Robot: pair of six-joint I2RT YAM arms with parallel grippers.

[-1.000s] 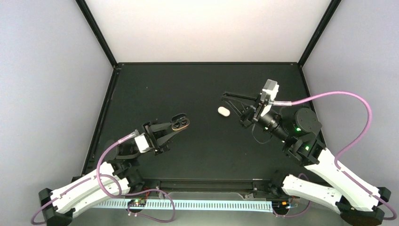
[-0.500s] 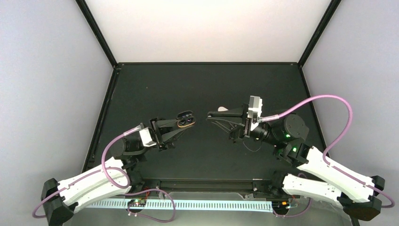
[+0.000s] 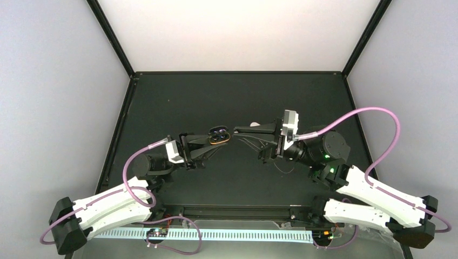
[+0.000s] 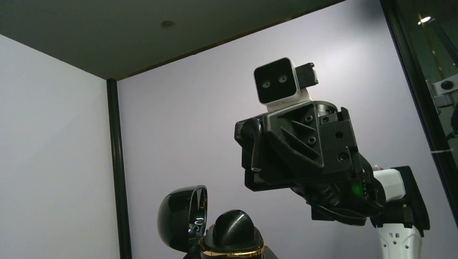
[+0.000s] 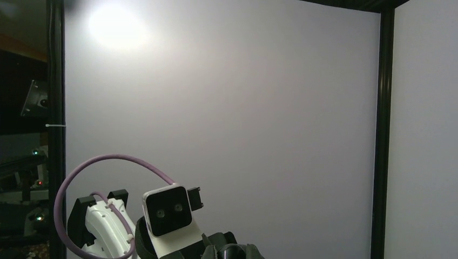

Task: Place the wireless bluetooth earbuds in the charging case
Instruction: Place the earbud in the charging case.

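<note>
My left gripper (image 3: pixel 215 140) is shut on the charging case (image 3: pixel 219 135) and holds it in the air. It shows here as a glossy black hinged shell with a gold rim. In the left wrist view its lid (image 4: pixel 181 216) stands open and one black earbud (image 4: pixel 233 229) sits in the gold-rimmed base (image 4: pixel 232 251). My right gripper (image 3: pixel 236 131) is level with the case, its tips just right of it. In the right wrist view the right gripper (image 5: pixel 235 253) appears shut on a small black rounded earbud (image 5: pixel 233 252) at the bottom edge.
A small white oval (image 3: pixel 265 125) lies on the black table (image 3: pixel 178 102), partly hidden behind my right gripper. Black frame posts and pale walls enclose the table. Purple cables loop from both wrists.
Both grippers have lifted and moved toward each other. The left carried the open case to the right. The right swung left, away from the white oval, and is now close to the case.
</note>
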